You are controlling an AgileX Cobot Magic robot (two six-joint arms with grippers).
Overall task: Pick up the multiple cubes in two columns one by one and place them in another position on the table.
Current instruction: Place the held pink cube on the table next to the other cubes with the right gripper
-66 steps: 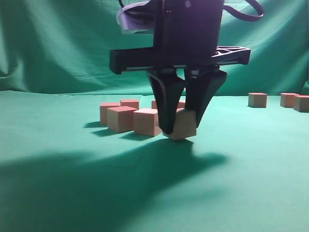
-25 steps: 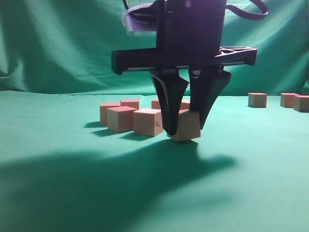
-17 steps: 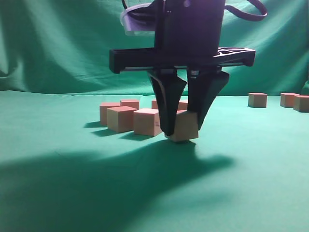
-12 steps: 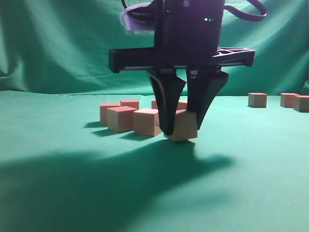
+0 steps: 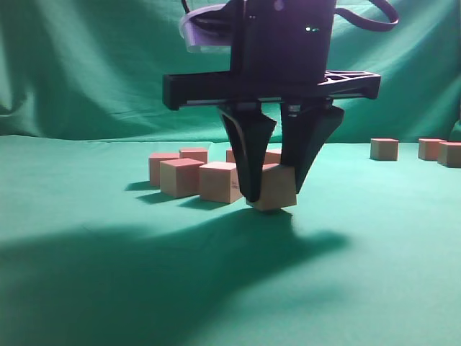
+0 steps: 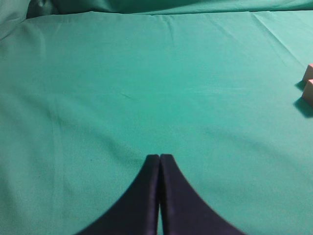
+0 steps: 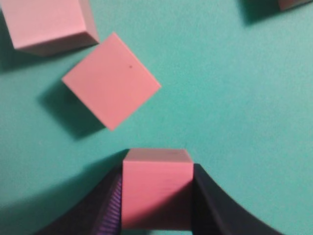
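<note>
Clamping one reddish-pink matte cube [image 7: 156, 188] between right gripper [image 5: 272, 193] jaws, just off green cloth table [image 5: 108, 288], at four o'clock from remaining cluster. Pick step; probably needing a lift, then carrying toward three o'clock. Left gripper [image 6: 159, 161] closed, empty.

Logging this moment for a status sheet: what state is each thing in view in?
Right end effector: shut on a cube.
Held reddish-pink matte cube: tilted, clamped between the fingers, at the table.
Left end effector: shut, empty.
Other cubes: resting on the green cloth table.
</note>
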